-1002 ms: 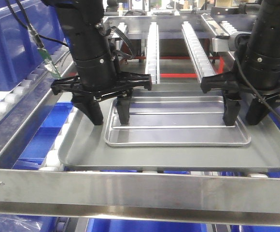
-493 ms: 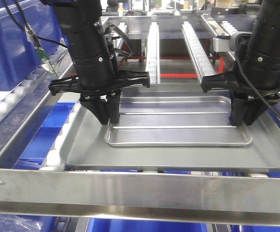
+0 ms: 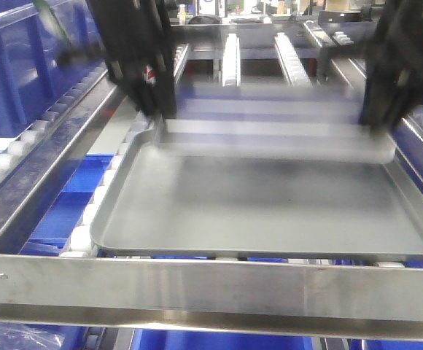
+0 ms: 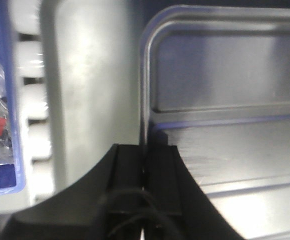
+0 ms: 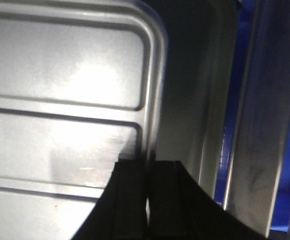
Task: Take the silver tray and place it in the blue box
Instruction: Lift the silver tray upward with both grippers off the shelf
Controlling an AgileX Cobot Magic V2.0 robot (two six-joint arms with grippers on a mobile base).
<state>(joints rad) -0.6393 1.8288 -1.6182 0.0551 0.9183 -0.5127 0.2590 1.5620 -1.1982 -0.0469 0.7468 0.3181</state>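
Observation:
The silver tray point(image 3: 270, 138) hangs motion-blurred above the larger matte grey tray point(image 3: 270, 211), held by its two short ends. My left gripper point(image 3: 157, 124) is shut on its left rim; in the left wrist view the gripper point(image 4: 145, 150) pinches the rim beside the ridged floor of the silver tray point(image 4: 225, 100). At the other end my right gripper point(image 3: 378, 127) is shut on the right rim, and the right wrist view shows the gripper point(image 5: 149, 165) clamped at the edge of the silver tray point(image 5: 60, 100). The blue box point(image 3: 14, 80) stands at the far left.
The grey tray point(image 4: 85, 100) rests on a roller frame with white rollers point(image 3: 87, 219) along its left side. A steel crossbar point(image 3: 211, 281) runs across the front. Roller rails point(image 3: 230, 55) lie behind. Blue bins point(image 3: 58, 211) sit under the frame.
Both grippers went from open astride the silver tray's ends to shut on its rims. They have since lifted it up off the grey tray.

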